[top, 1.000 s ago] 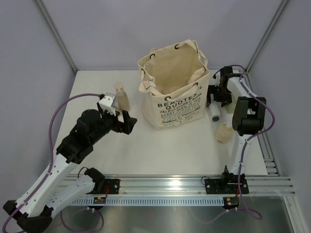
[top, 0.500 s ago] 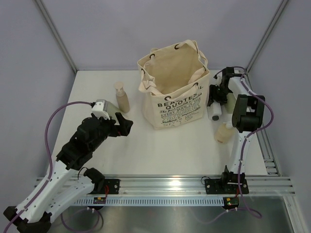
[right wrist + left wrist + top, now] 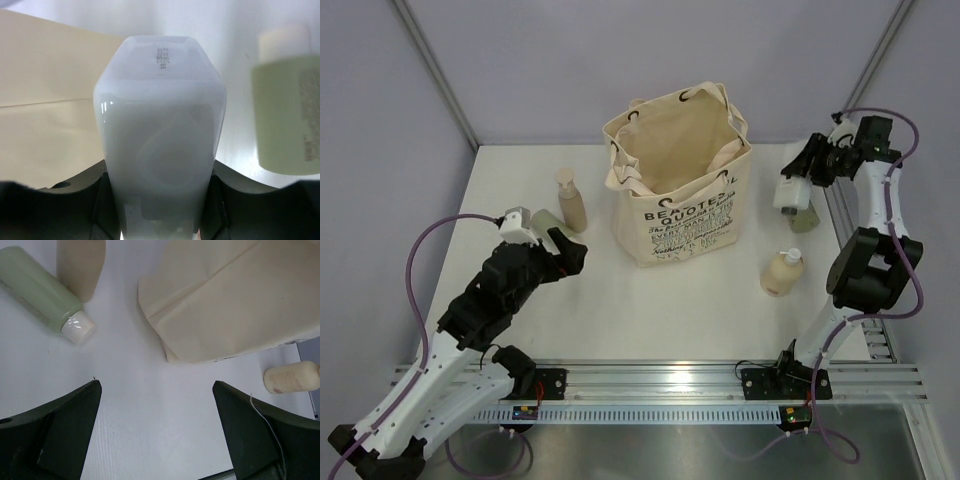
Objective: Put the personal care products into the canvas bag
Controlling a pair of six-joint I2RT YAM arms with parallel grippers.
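Upper right of the top view: right jaws clamped on the white tube (image 3: 787, 192), just right of the bag (image 3: 675, 190), with a green tube (image 3: 804, 219) beside it. The tube's long axis runs up the wrist frame, flat end away from the jaws. A cream bottle (image 3: 780, 272) sits lower right (apart from the bag). Left jaws are apart, centre left over the bench (image 3: 650, 310). A pump bottle (image 3: 570, 203) and a second green tube (image 3: 544, 219) lie near.

The left arm (image 3: 470, 310) is bent low with the left gripper (image 3: 570, 255) wide open, while the right arm (image 3: 870, 265) stretches far forward, the right gripper (image 3: 802, 178) clamped on the white tube (image 3: 160, 140).
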